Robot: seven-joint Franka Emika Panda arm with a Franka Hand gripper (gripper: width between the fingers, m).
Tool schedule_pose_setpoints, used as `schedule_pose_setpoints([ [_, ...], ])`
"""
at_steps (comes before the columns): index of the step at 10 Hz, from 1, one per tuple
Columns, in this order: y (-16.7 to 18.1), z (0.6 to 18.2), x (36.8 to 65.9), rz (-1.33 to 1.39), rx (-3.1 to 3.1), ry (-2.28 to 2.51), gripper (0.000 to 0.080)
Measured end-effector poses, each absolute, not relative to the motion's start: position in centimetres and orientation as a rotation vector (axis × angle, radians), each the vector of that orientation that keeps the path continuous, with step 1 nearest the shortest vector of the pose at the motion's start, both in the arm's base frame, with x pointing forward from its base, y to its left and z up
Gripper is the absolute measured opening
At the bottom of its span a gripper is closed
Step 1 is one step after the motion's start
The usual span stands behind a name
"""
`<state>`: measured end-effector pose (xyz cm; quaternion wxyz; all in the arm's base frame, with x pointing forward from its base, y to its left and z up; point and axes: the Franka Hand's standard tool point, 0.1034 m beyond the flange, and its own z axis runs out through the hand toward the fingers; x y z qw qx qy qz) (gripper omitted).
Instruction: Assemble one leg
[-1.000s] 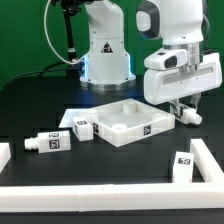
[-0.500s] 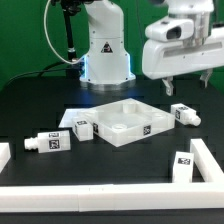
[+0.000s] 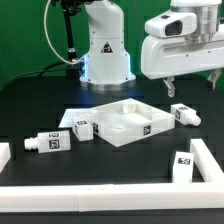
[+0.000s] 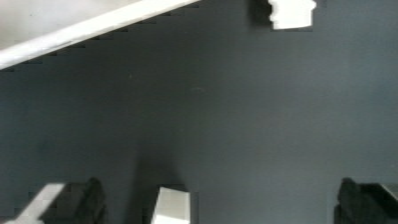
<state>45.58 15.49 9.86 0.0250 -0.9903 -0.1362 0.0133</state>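
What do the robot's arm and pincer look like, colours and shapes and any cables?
The arm is glossy white with rounded casings and a blue glow low on its base. A black cable runs beside it. The pincer has a boxy white body under a grey round collar, and two thin dark fingers.

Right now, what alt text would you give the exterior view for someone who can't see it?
The open, empty gripper hovers above a leg lying beside the white tabletop on a black table. Three more legs sit nearby.
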Motion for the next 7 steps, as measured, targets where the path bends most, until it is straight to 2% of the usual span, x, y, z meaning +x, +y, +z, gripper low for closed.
schedule_pose_setpoints([
  [2, 15.2, 9.9, 45.9, 0.046, -3.066, -0.397, 0.0649],
  [4, 14.4, 10.1, 49.7, 0.068, -3.087, -0.047, 0.0649],
  [6, 11.9, 9.3, 51.1, 0.149, -3.051, 0.111, 0.0649],
  [7, 11.9, 9.4, 51.2, 0.113, -3.051, 0.116, 0.0649],
])
